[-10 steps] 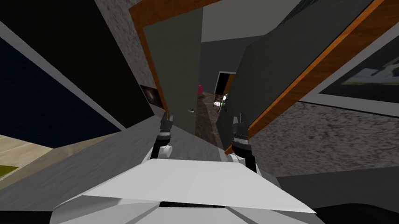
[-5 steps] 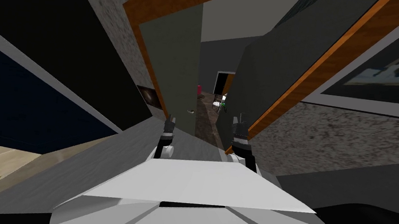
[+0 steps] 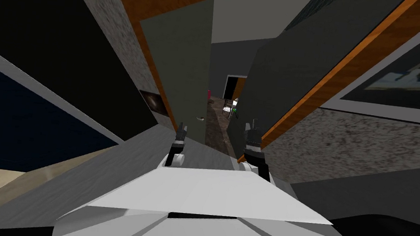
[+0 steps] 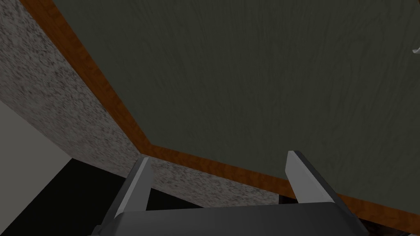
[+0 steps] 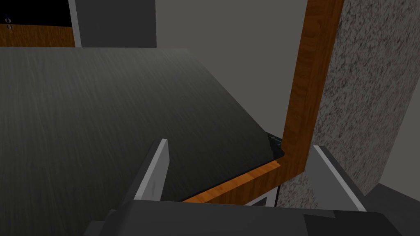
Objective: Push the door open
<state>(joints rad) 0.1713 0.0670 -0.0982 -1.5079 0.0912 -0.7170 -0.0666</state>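
Grey-green double door (image 3: 180,66) ajar in an orange-brown wooden frame (image 5: 313,82), at 12 o'clock
Left pincer (image 3: 181,129) at 11 o'clock faces the left leaf (image 4: 266,82), right pincer (image 3: 252,129) at 1 o'clock the darker right leaf (image 3: 284,68); both spread wide, empty. Pale handle (image 4: 416,50) is cut off at the edge; things through the gap are too small to tell

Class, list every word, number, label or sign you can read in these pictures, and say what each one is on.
None can be read. The left door leaf and right door leaf are plain; the framed picture shows only pale shapes; the small dark panel on the wall is too small to tell.
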